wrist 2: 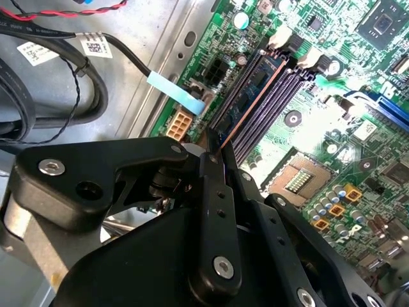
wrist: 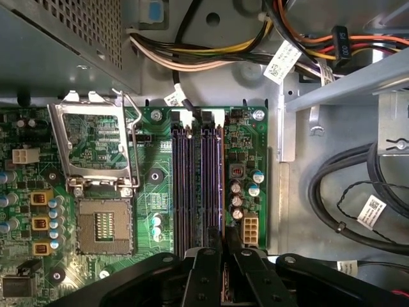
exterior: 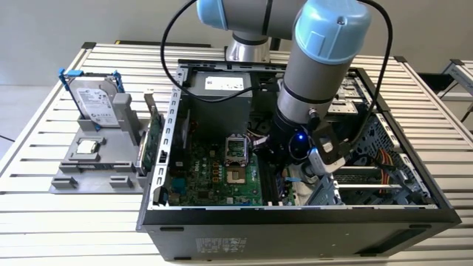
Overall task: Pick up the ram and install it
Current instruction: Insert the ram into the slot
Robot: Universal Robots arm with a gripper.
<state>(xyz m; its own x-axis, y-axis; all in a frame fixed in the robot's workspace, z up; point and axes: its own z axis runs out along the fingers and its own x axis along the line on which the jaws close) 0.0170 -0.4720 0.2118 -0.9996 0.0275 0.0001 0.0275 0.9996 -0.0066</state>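
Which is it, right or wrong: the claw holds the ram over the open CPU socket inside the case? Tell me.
Wrong: the claw holds the ram over the memory slots, beside the open CPU socket, inside the case. The first wrist view shows it.

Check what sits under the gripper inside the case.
The gripper is closed on the ram, which stands edge-on in a motherboard memory slot. Whether the near end is seated cannot be seen; the fingers cover it.

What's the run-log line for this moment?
arm: inside computer case | fingers: shut on ram | ram: in outermost memory slot
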